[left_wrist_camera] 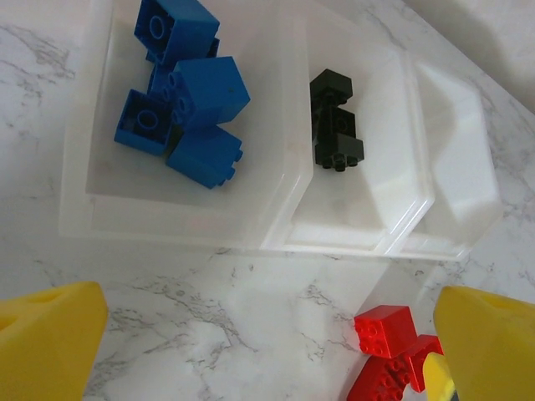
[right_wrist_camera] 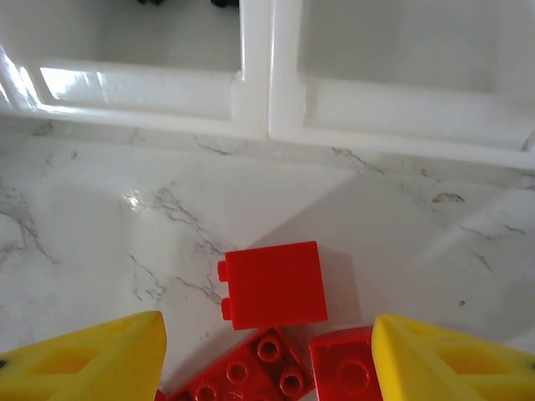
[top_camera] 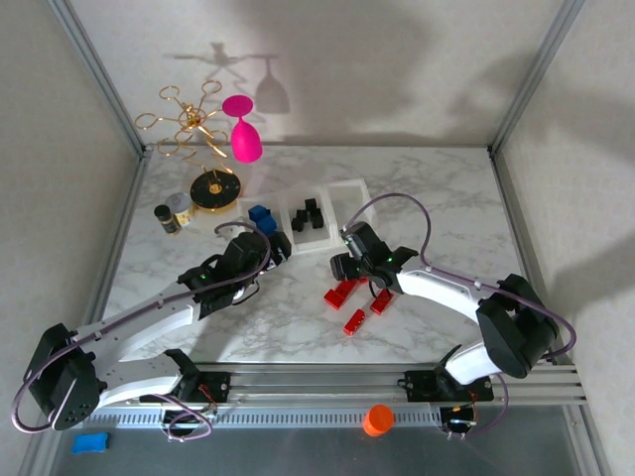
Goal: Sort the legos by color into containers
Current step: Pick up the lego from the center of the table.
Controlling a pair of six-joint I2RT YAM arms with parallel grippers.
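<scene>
On the left, the left tool (left_wrist_camera: 267, 351) hangs spread and empty over the bench (top_camera: 446, 198), on the near side of the tray (top_camera: 347, 181). Blue bricks (left_wrist_camera: 188, 92) sit in the left compartment, black bricks (left_wrist_camera: 334, 121) in the middle one, and the right compartment is bare. Over to the right tool (right_wrist_camera: 267, 334): fingers spread wide, nothing pinched, poised over the red bricks (right_wrist_camera: 274, 286) lying loose on the marble near the tray.

Here's the worry, I'd say: those reds are bunched close, so a closing pinch could catch two at once or flick a neighbour away. One lies on its side, smooth faces out, and might twist free. Only the right tool sits over the pile, so a clash looks unlikely.

Far left, a gold stand (top_camera: 189, 124), pink glass (top_camera: 243, 139), gold base (top_camera: 213, 188) and small jars (top_camera: 171, 215) stand apart from the pile. Nothing blocks the bare compartment.
</scene>
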